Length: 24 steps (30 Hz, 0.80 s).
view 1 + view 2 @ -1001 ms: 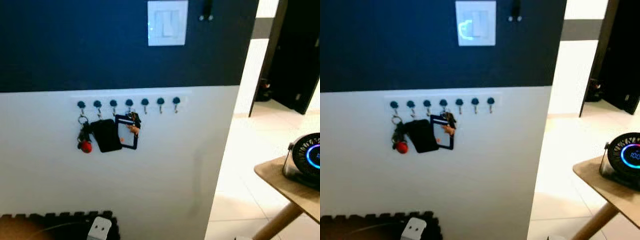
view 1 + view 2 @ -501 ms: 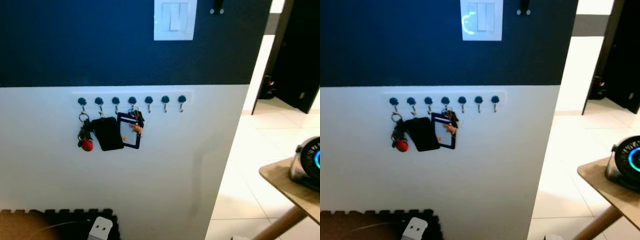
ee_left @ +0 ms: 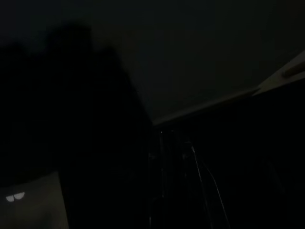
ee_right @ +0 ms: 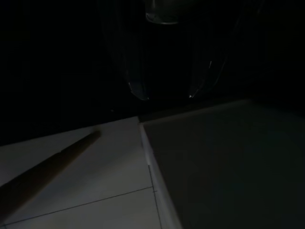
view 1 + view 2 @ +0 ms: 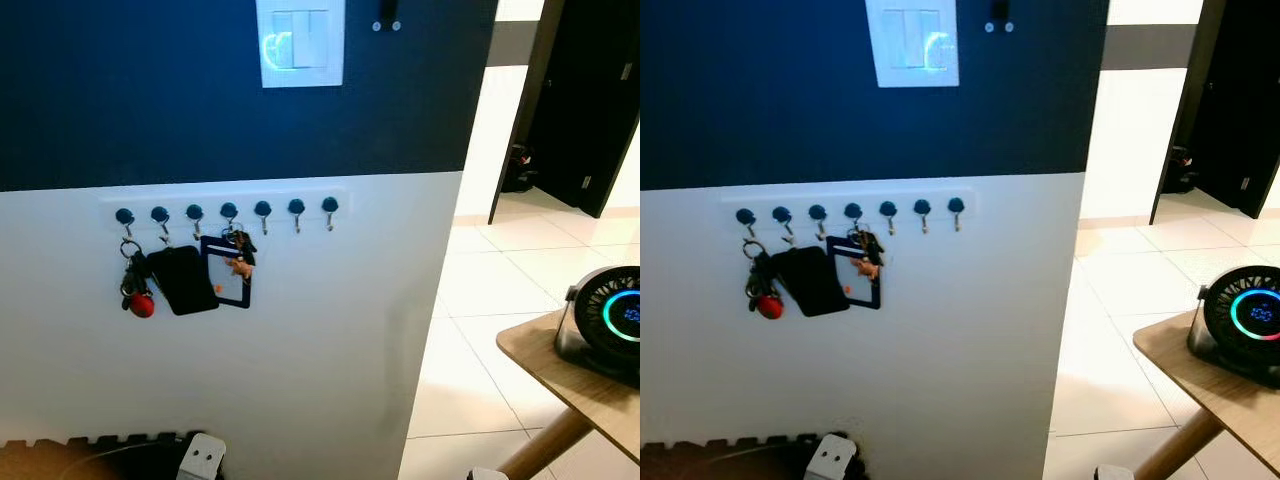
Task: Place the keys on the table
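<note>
Two bunches of keys hang from a white rail of blue hooks (image 5: 225, 210) on the wall ahead. One bunch carries a red ball (image 5: 135, 292) at the rail's left end. The other, with a small orange figure (image 5: 240, 260), hangs over a dark card holder (image 5: 226, 286) beside a black pouch (image 5: 180, 281). The wooden table (image 5: 545, 365) juts in at the lower right. My right gripper (image 4: 164, 94) hangs low near the floor, open and holding nothing. The left wrist view is almost black and my left gripper can barely be made out in it.
A round black fan with a lit display (image 5: 612, 318) stands on the table. A light switch (image 5: 299, 42) sits high on the dark wall. A black foam mat (image 5: 110, 448) and a white part of my left arm show below. Tiled floor (image 5: 470, 320) leads right toward a dark doorway (image 5: 590, 100).
The whole picture has shifted left and slightly down since half a second ago, so the camera has moved. The keys, pouch and table stand as before.
</note>
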{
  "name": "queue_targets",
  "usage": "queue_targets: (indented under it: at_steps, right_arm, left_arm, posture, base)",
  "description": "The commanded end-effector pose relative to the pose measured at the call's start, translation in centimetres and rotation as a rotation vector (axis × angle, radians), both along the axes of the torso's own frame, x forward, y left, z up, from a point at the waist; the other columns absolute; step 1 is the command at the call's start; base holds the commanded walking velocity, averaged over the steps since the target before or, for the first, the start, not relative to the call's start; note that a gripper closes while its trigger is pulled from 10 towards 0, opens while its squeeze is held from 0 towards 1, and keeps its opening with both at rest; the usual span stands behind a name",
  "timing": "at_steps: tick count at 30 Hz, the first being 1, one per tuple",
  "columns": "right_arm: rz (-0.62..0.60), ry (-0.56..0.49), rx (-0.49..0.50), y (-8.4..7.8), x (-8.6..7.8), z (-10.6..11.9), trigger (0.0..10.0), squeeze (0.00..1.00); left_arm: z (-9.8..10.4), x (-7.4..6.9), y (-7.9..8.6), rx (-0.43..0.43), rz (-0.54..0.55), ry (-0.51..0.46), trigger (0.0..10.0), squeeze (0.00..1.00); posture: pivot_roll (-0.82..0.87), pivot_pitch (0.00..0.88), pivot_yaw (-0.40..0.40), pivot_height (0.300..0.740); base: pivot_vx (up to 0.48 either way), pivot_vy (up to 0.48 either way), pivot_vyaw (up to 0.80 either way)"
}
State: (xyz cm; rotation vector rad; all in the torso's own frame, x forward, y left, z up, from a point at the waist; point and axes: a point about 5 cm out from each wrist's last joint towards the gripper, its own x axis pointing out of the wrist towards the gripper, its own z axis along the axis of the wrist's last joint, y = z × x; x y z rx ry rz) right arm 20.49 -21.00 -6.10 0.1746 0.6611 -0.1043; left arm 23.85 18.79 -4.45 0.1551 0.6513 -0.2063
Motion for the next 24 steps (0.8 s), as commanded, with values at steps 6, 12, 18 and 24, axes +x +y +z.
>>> queue_targets:
  at_steps: [6, 12, 18, 24]
  right_arm:
    - [0.001, 0.008, 0.01, 0.2, -0.2, -0.2, 10.0, 0.0]
    - [0.06, -0.13, 0.029, 0.3, 1.6, 1.4, 10.0, 0.0]
    - [0.185, -0.247, 0.039, 0.8, 2.5, 2.7, 10.0, 0.0]
    - [0.369, -0.418, 0.048, 2.3, 3.9, 4.8, 10.0, 0.0]
  left_arm:
    - [-0.3, -0.4, 0.1, -0.001, 0.01, 0.016, 10.0, 0.0]
    - [0.3, -0.1, 0.0, -0.053, 0.003, -0.06, 10.0, 0.0]
    - [2.0, 0.4, -0.1, -0.224, -0.078, -0.213, 10.0, 0.0]
    - [4.3, 1.2, 0.4, -0.297, -0.175, -0.391, 10.0, 0.0]
  posture:
    - [0.03, 0.011, 0.023, 0.74]
    - [0.03, 0.004, 0.024, 0.74]
    - [0.03, 0.0, 0.015, 0.74]
    - [0.03, 0.0, 0.013, 0.74]
  base:
    - [0.0, 0.0, 0.0]
    - [0.0, 0.0, 0.0]
    - [0.0, 0.0, 0.0]
    - [0.0, 0.0, 0.0]
